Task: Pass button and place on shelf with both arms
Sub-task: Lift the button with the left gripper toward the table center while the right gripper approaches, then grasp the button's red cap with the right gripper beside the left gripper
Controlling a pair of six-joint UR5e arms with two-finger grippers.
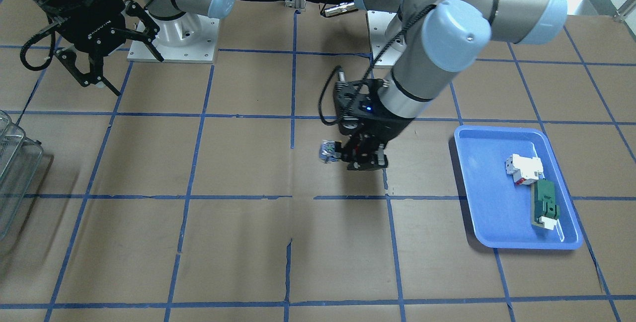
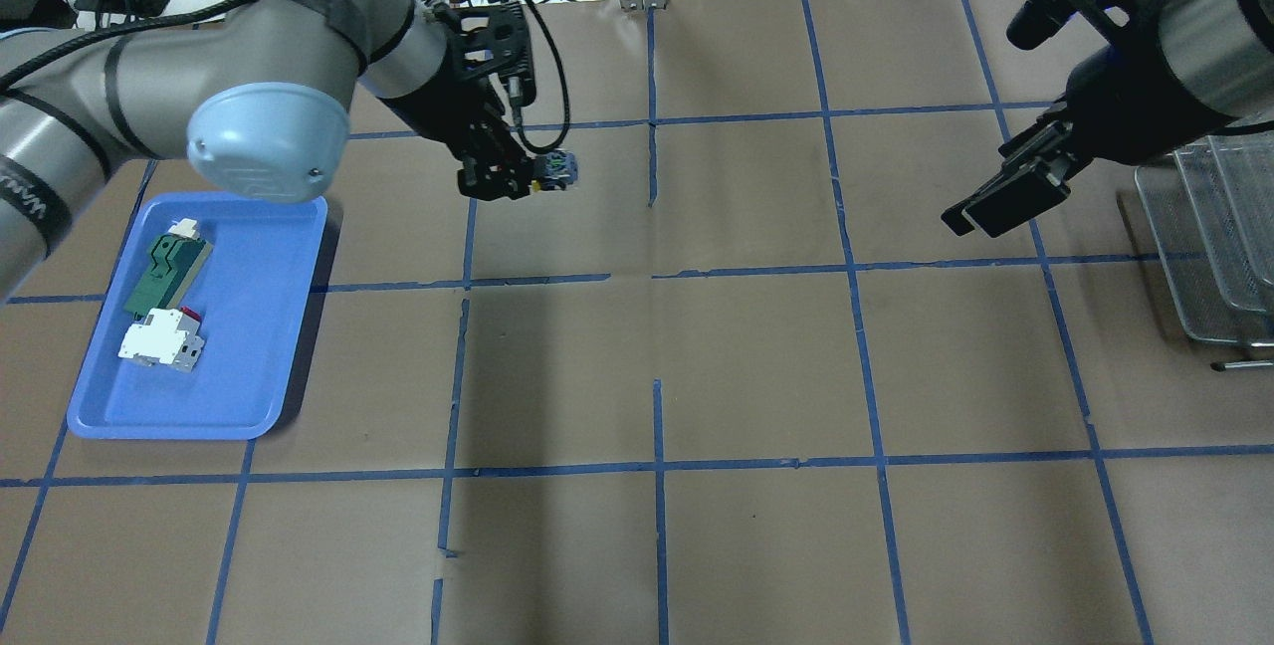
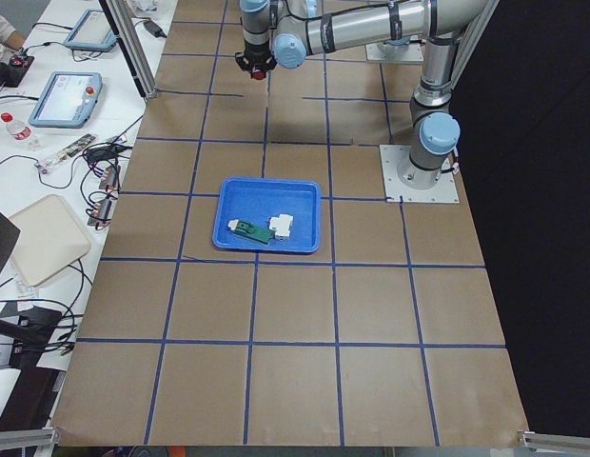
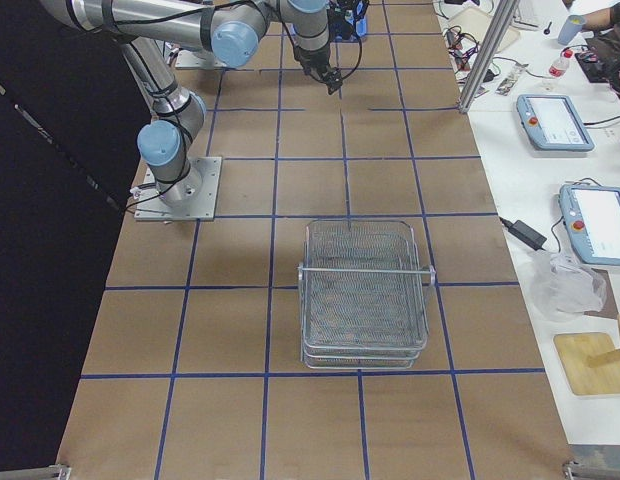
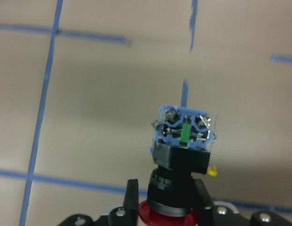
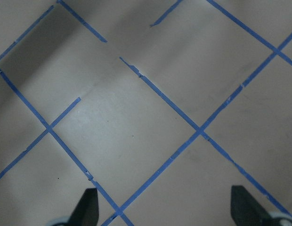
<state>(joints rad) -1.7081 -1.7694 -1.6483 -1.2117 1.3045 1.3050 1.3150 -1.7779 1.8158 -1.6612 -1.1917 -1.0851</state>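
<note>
My left gripper (image 1: 365, 157) is shut on the button (image 1: 327, 152) and holds it above the middle of the table. The fingers clamp its black collar. Its blue-and-white block (image 2: 557, 169) sticks out sideways toward my right arm. In the left wrist view the button (image 5: 183, 141) stands between the two fingers (image 5: 132, 200), with its red head down at the palm. My right gripper (image 1: 107, 61) is open and empty, raised near its base and well apart from the button. It also shows in the right wrist view (image 6: 165, 207). The wire-mesh shelf (image 2: 1209, 237) stands beside the right gripper (image 2: 995, 207).
A blue plastic tray (image 1: 484, 188) on my left side holds a white blocky component (image 1: 521, 169) and a green flat component (image 1: 545, 202). The table is brown paper with blue tape lines. The shelf (image 4: 365, 295) sits on my right side of the table.
</note>
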